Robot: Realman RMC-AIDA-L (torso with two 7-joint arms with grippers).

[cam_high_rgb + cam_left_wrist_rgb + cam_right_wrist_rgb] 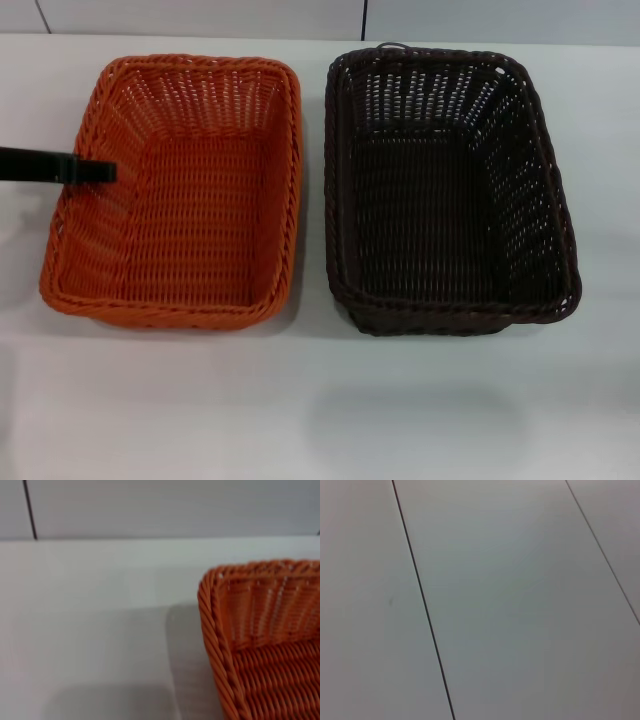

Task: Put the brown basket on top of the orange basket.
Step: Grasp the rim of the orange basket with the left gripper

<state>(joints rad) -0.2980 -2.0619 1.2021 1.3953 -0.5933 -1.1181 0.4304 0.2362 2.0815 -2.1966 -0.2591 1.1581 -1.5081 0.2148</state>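
Observation:
The orange basket (180,190) sits on the white table at the left, and the dark brown basket (445,185) sits beside it at the right, a narrow gap between them. Both stand upright and hold nothing. My left gripper (104,171) reaches in from the left as a black bar, its tip over the orange basket's left rim. A corner of the orange basket also shows in the left wrist view (260,635). My right gripper is out of view; the right wrist view shows only grey wall panels.
The white table (320,410) runs wide in front of both baskets. A grey panelled wall (200,15) stands just behind them. Bare table also lies to the left of the orange basket (90,630).

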